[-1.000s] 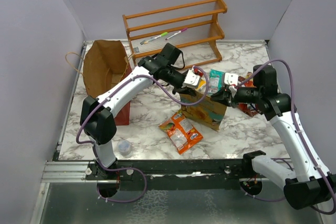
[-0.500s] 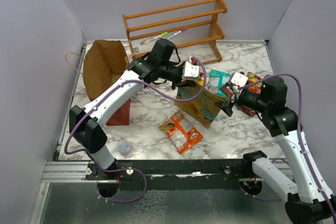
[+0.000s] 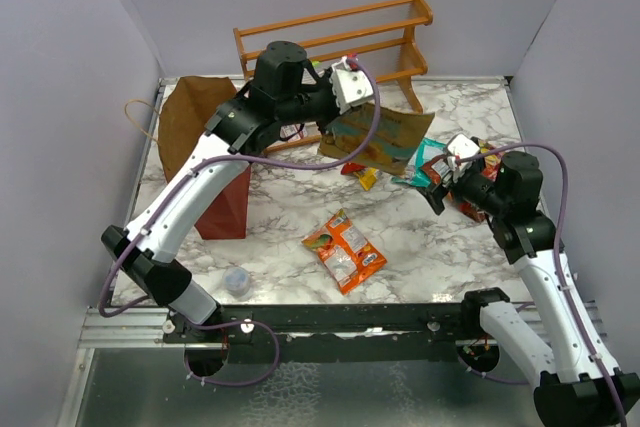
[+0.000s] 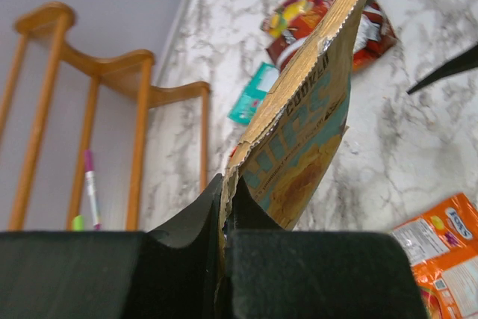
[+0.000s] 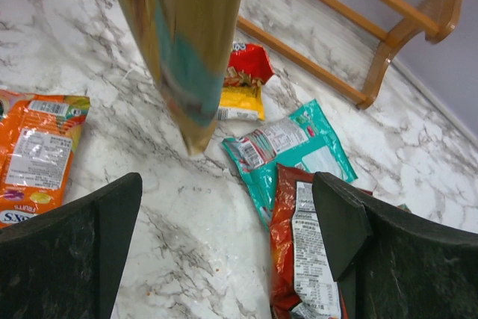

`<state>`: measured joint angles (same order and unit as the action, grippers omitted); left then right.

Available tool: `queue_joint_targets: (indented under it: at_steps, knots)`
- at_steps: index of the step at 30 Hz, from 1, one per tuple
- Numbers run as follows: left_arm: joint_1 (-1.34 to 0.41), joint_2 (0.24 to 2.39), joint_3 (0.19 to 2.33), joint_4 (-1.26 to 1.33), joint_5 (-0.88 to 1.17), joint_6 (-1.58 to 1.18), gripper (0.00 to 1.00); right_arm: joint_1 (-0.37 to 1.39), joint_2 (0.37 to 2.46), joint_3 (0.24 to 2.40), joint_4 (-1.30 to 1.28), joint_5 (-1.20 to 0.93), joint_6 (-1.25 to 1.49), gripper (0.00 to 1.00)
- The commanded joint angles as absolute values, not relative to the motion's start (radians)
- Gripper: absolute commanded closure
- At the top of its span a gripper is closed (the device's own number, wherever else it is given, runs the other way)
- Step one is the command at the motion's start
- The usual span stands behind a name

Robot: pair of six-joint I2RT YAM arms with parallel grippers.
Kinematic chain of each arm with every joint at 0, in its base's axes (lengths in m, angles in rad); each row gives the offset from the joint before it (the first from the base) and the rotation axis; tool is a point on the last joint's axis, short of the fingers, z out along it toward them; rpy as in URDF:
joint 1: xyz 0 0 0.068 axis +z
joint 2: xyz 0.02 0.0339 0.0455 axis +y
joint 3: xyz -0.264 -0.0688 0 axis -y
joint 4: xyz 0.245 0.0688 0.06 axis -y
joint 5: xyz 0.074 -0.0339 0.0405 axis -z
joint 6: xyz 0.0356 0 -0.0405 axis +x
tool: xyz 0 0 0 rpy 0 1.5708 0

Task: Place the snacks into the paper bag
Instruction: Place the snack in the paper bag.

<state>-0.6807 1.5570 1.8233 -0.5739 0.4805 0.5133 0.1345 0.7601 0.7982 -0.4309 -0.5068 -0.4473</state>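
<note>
A large gold-orange chip bag (image 3: 375, 137) hangs in the air, pinched at its top seam by my shut left gripper (image 3: 345, 87) in front of the rack. The left wrist view shows the fingers (image 4: 202, 214) clamping the crimped edge of that bag (image 4: 314, 125). The dark-red paper bag (image 3: 200, 127) stands open at the left, apart from the held bag. My right gripper (image 3: 440, 182) is open and empty, well above the table beside a teal packet (image 5: 299, 147) and a red packet (image 5: 310, 252). An orange packet (image 3: 345, 250) lies at front centre. A small red-yellow packet (image 5: 243, 84) lies under the hanging bag.
A wooden slatted rack (image 3: 330, 47) stands at the back with a pink marker (image 4: 91, 184) on its shelf. A small clear cup (image 3: 237, 280) sits near the front left edge. Grey walls close in the left, back and right sides.
My left arm has lifted the chip bag off the table, up and back-left. My right gripper has opened, let go of that bag, and drawn back to the right.
</note>
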Motion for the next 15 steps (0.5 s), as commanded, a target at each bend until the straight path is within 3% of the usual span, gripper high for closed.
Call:
queue_joint_targets:
  at_steps: [1, 8, 15]
  knots:
    - [-0.68, 1.491, 1.928, -0.514, 0.296, 0.426, 1.0, 0.13, 0.757, 0.734, -0.306, -0.475, -0.451, 0.03]
    - [-0.678, 1.462, 2.049, -0.492, 0.121, 0.319, 1.0, 0.13, 0.769, 0.699, -0.319, -0.501, -0.459, 0.04]
    - [-0.635, 1.429, 2.133, -0.478, 0.073, 0.256, 1.0, 0.13, 0.781, 0.691, -0.317, -0.498, -0.47, 0.05]
